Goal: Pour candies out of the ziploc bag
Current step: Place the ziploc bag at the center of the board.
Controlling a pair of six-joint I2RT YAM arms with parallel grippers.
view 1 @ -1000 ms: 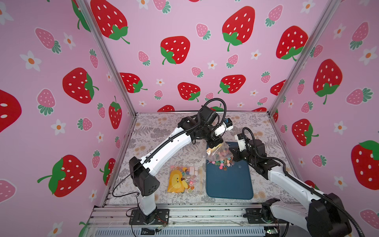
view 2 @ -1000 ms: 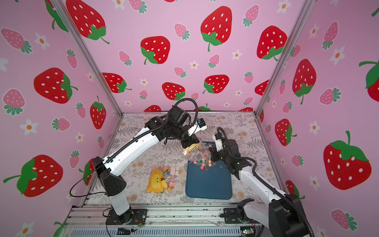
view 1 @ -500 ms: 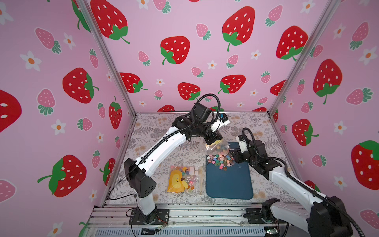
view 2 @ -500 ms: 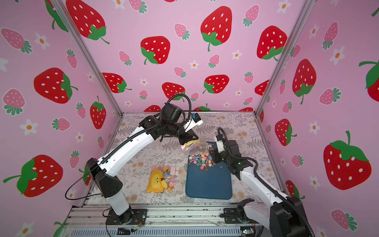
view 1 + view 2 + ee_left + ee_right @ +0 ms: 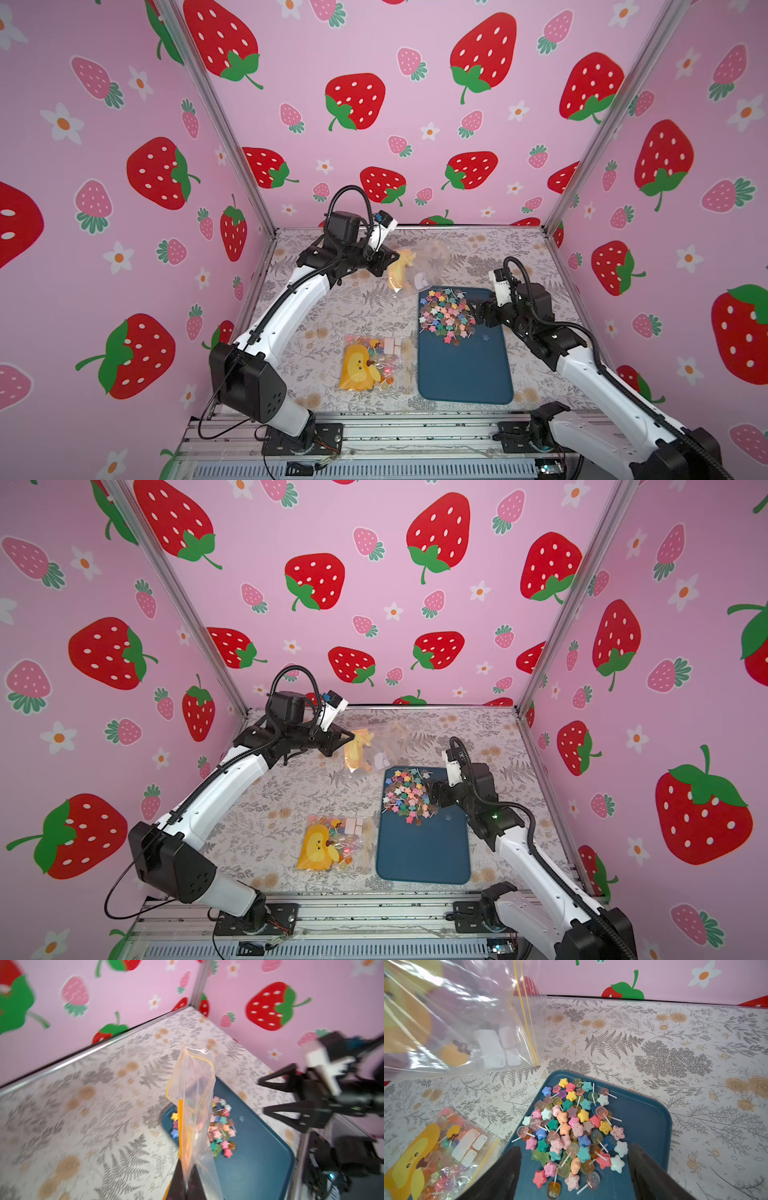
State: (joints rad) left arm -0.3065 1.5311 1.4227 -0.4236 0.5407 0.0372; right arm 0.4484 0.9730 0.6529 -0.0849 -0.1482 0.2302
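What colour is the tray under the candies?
The tray is dark teal blue, clearest in the right wrist view.

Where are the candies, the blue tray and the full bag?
candies (image 5: 571, 1130), right wrist view, middle of the pile.
blue tray (image 5: 465, 365), in a top view, bare floor of the tray.
full bag (image 5: 374, 363), in a top view, middle of the bag.

My left arm (image 5: 291, 307) and right arm (image 5: 582, 365) are wearing glossy white shells between chunky black joints. Black ribbed cables (image 5: 348, 188) are looping above both wrists. My right gripper (image 5: 574, 1147) is showing tapering matte black fingers (image 5: 506, 1172). A green light (image 5: 493, 815) is glowing on one right-arm joint.
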